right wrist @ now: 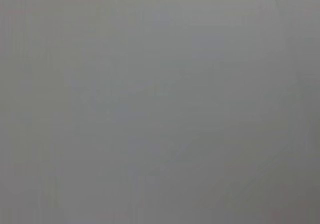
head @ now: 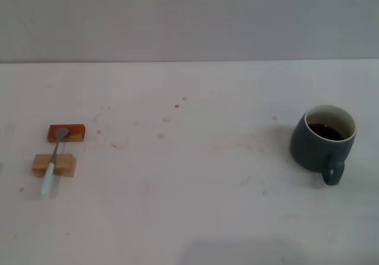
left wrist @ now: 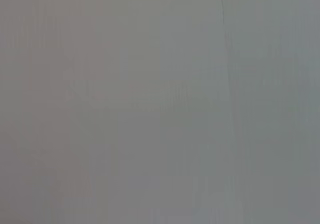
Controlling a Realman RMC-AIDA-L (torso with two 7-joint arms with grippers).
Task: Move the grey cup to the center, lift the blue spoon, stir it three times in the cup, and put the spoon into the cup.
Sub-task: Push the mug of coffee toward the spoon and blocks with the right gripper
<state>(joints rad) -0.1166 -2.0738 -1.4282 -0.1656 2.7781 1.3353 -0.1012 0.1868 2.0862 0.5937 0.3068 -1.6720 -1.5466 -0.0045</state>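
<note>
Neither gripper in view so finger state can't be told; grey cup [head: 323, 139] sits upright far right, rigid, heavy with liquid, grab its body or handle; blue spoon [head: 53, 161] bridges two blocks [head: 59, 149] far left, light, slippery.

Right wrist view: a plain grey surface [right wrist: 160, 104] fills the frame. A faint thin line runs at about 1 o'clock, near the edge.
</note>
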